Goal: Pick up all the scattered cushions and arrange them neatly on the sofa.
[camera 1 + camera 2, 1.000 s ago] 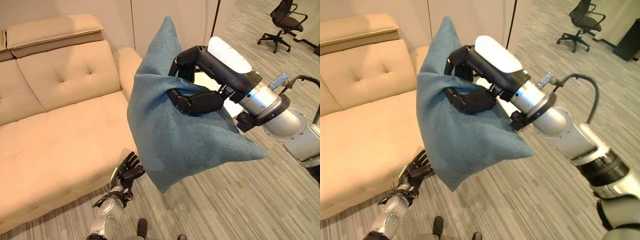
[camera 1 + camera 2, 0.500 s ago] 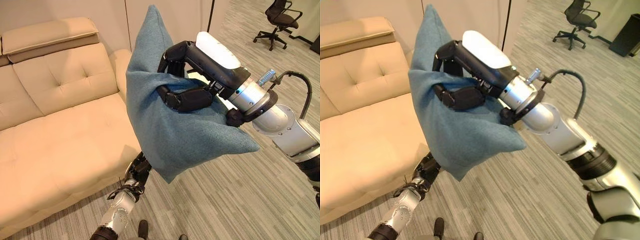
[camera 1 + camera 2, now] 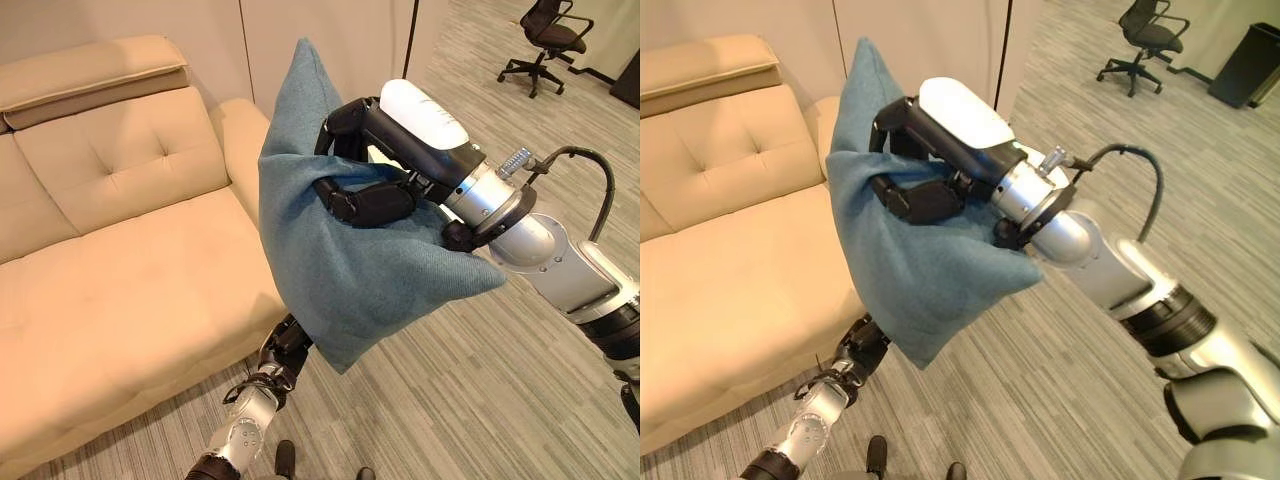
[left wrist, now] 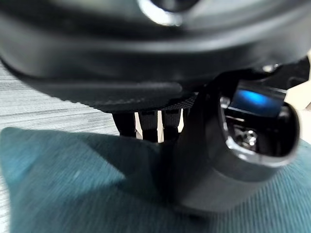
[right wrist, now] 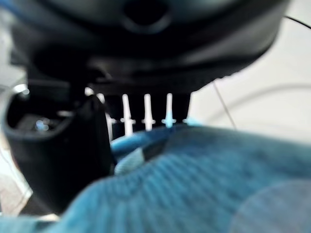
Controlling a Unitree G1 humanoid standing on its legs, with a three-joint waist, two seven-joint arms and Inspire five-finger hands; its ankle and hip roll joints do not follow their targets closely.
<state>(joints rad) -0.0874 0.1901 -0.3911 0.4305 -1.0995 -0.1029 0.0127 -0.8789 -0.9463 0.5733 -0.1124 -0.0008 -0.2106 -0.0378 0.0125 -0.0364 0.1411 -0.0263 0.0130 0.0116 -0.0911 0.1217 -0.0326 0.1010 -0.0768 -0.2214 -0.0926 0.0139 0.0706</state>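
A teal cushion [image 3: 340,260] hangs in the air past the sofa's right armrest, one corner up and one down. My right hand [image 3: 395,135] is shut on its upper half, thumb on the near face and fingers over the far edge. The right wrist view has the cushion [image 5: 204,184] pressed against that hand [image 5: 63,145]. My left hand [image 3: 280,358] is low, just under the cushion's bottom corner, fingers relaxed. In the left wrist view the cushion [image 4: 73,194] lies just past its thumb [image 4: 199,165]. The beige sofa [image 3: 120,280] has a bare seat.
Striped grey floor runs to the right of the sofa. An office chair [image 3: 545,35] stands far back on the right, with a black bin [image 3: 1250,60] beside it. A thin dark pole [image 3: 410,40] rises behind the cushion.
My left hand has come up from the sofa's front edge to the cushion's bottom corner. The right hand keeps its hold and has shifted slightly; the camera has also moved a little.
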